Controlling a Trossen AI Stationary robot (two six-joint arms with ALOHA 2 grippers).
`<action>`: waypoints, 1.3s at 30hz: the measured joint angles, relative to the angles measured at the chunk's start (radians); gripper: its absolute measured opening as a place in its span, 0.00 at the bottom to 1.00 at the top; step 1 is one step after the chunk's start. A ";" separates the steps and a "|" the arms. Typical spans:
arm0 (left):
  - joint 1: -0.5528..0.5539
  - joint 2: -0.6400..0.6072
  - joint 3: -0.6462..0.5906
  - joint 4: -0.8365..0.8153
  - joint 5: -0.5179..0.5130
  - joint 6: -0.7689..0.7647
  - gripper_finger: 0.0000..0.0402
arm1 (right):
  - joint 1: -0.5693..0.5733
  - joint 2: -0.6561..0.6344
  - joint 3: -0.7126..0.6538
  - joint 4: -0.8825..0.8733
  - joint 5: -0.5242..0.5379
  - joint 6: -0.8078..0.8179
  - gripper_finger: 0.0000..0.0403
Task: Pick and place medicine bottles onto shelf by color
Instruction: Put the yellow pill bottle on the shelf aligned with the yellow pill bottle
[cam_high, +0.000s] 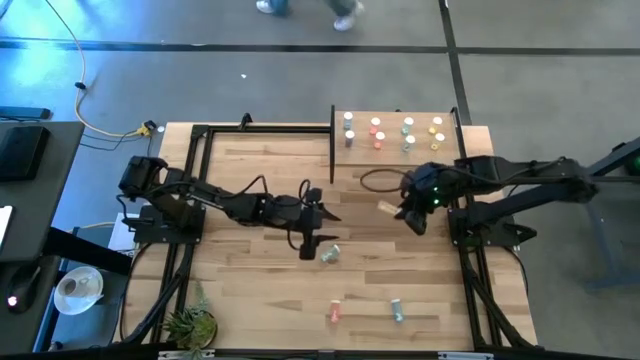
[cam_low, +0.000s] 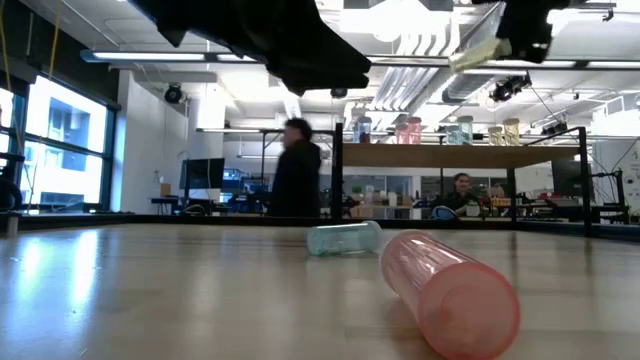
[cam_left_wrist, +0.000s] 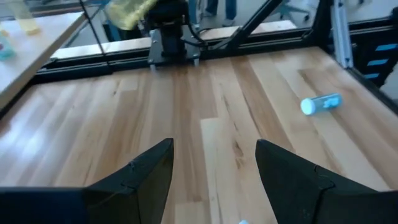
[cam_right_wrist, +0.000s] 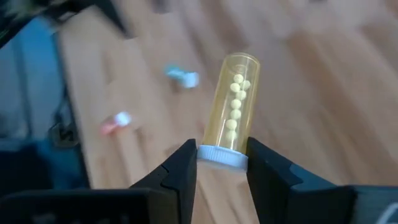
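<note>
Pink bottle (cam_low: 450, 290) lying closest, right gripper (cam_right_wrist: 219, 163) pinching yellow bottle (cam_right_wrist: 233, 109) at 6 o'clock of shelf (cam_high: 392, 160), left gripper (cam_left_wrist: 212, 167) fingers spread mid-table.

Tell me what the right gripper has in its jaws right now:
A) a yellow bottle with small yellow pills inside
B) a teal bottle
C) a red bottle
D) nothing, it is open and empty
A: in the right wrist view the right gripper is shut on the white cap of a yellow bottle with yellow pills showing through it, held above the table.
</note>
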 joint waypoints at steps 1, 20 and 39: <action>0.007 0.001 0.000 0.006 0.022 0.000 0.54 | 0.011 0.015 0.000 0.024 -0.024 -0.025 0.27; 0.089 0.001 0.000 0.093 0.243 -0.316 0.54 | 0.065 0.279 0.000 0.223 -0.197 -0.317 0.27; 0.085 0.171 0.129 0.157 0.322 -0.359 0.54 | 0.064 0.331 0.000 0.288 -0.209 -0.344 0.27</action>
